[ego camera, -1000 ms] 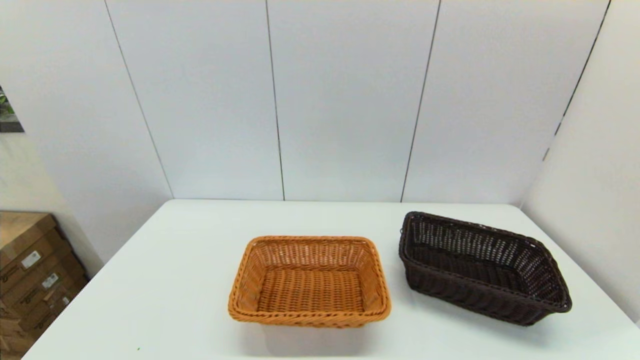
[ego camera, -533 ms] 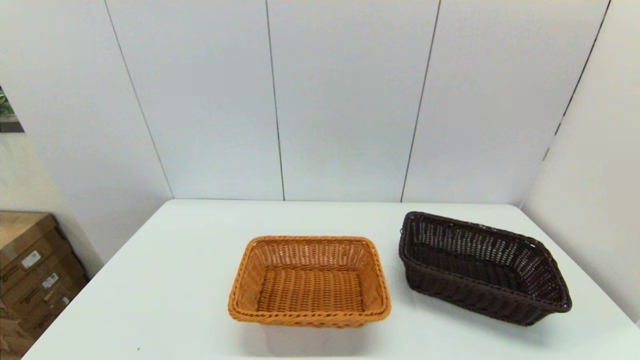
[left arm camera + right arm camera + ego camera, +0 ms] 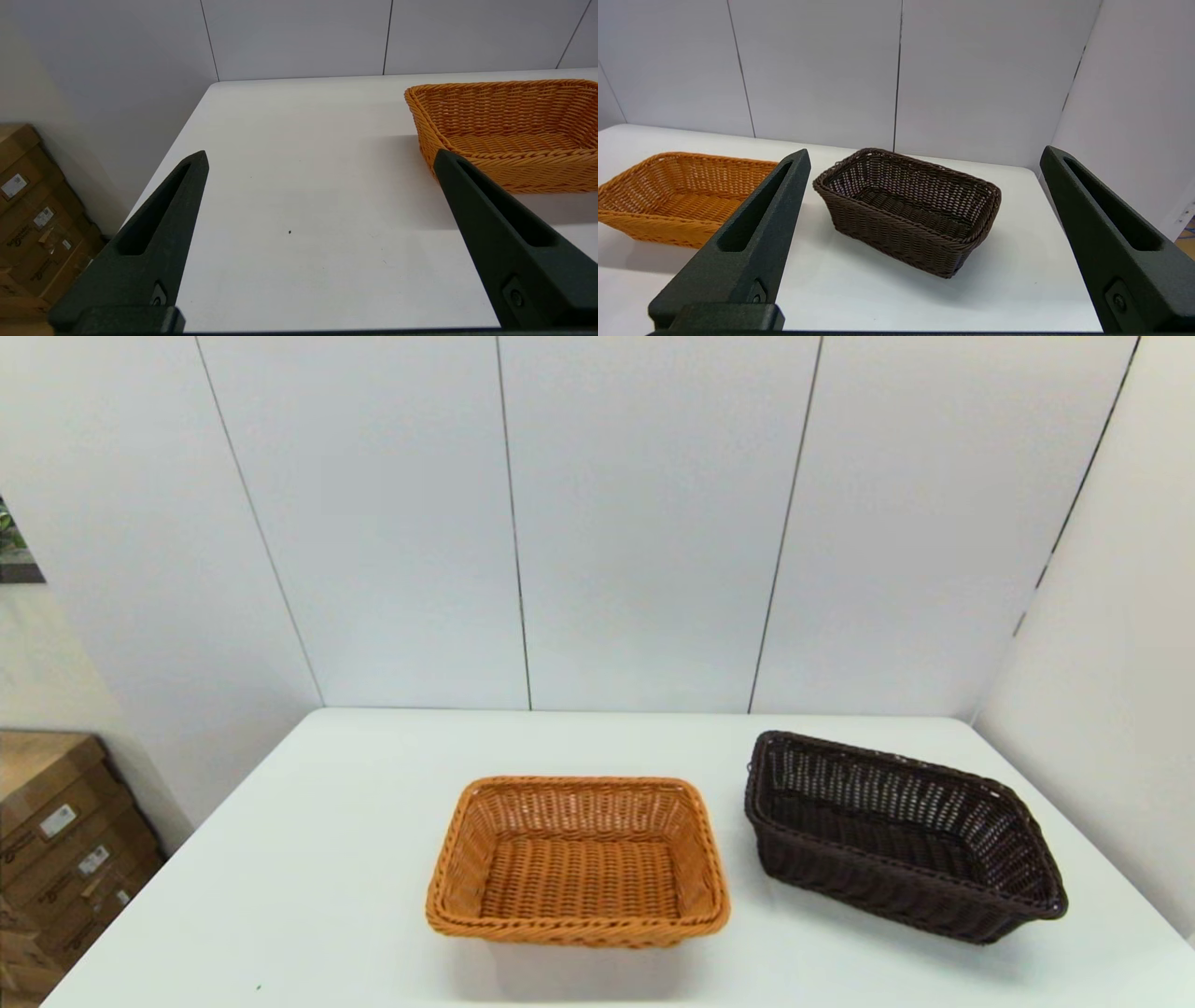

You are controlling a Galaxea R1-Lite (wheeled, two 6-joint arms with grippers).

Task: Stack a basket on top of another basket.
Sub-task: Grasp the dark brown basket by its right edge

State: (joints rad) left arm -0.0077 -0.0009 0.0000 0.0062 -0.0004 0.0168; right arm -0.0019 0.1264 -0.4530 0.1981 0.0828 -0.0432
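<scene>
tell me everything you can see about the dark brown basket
The dark brown basket is rectangular and looks like woven wicker, with open-weave sloping sides and a braided rim. It is empty and stands upright on the white table, turned at an angle to the table edge, on the robot's right. The orange basket sits beside it with a gap between them. Nothing else touches it; the open right pincer is short of it.
</scene>
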